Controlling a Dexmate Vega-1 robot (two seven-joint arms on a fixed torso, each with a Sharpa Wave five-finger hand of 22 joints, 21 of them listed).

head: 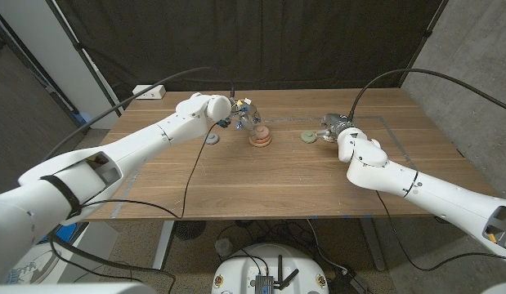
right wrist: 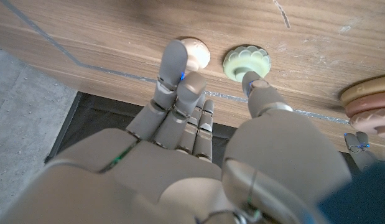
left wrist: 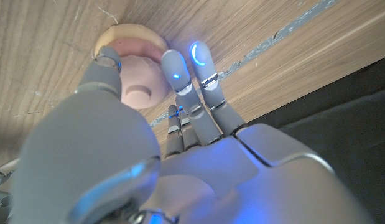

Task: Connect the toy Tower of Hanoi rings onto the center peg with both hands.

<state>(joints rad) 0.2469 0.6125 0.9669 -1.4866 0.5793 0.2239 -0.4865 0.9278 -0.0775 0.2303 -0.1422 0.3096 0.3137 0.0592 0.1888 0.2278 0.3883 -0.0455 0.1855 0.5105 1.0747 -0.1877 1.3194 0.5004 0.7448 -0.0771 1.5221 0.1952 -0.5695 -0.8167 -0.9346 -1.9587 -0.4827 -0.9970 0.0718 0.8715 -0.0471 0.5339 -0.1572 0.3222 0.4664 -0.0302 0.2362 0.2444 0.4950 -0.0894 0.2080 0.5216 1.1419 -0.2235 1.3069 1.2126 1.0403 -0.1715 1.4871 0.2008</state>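
The stack of rings (head: pixel 260 137) sits on the wooden bench (head: pixel 261 184) toward the far side, a little left of the middle, tan at the bottom with pinkish ones above. The left hand (head: pixel 244 114) is right at it, fingers (left wrist: pixel 177 71) reaching down beside the top pink piece; from its wrist view the thumb and fingers flank that piece, but I cannot tell whether they actually pinch it. To the right of the stack lies a pale green scalloped ring (head: pixel 306 137), with a peach ring (right wrist: pixel 195 53) just beside it. The right hand (head: pixel 338 126) hovers just right of the green ring, thumb tip near it, fingers partly spread and holding nothing. These rings look like small, light, rigid toy pieces, probably smooth and apt to skid on the bench if nudged sideways. The green one's fluted edge should give the best purchase, so a pinch across its rim seems wiser than pressing from above.
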